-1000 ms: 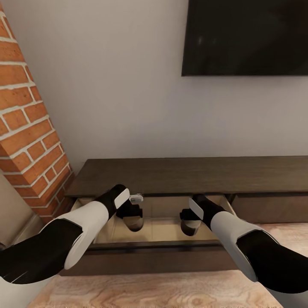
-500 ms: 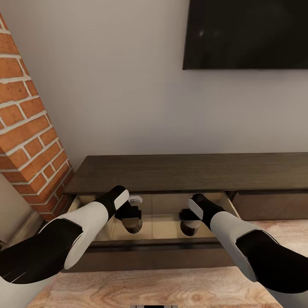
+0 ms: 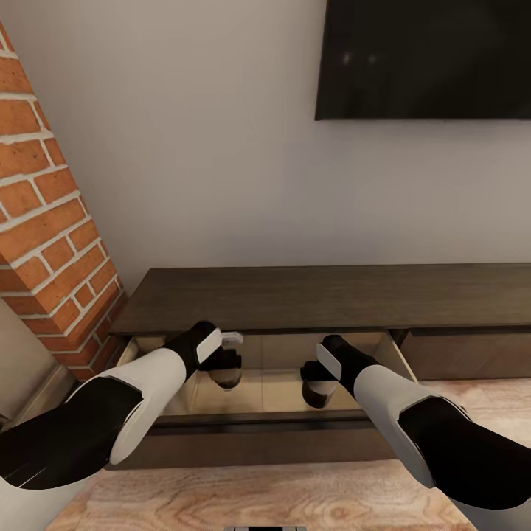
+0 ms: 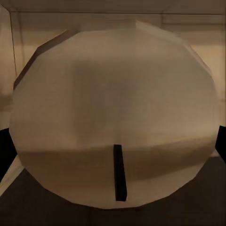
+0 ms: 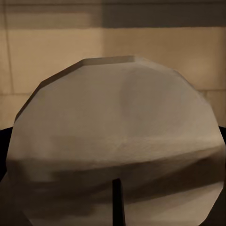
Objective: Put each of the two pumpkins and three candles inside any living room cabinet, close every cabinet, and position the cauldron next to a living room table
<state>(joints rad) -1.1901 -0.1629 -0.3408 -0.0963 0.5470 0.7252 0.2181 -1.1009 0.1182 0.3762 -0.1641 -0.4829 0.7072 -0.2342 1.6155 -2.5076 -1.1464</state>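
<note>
Left gripper [image 3: 225, 376]: grasping a candle [image 4: 115, 108], lower centre, inside open cabinet [image 3: 310, 299] drawer.
Right gripper [image 3: 318, 391]: grasping second candle [image 5: 117, 141].

You have the cabinet [image 3: 317, 299] along the wall with its left drawer [image 3: 273, 387] pulled open, the pale wood floor bare between the two arms; its dark top carries nothing, and it stands on the light wood-grain floor [image 3: 243, 498]
</note>
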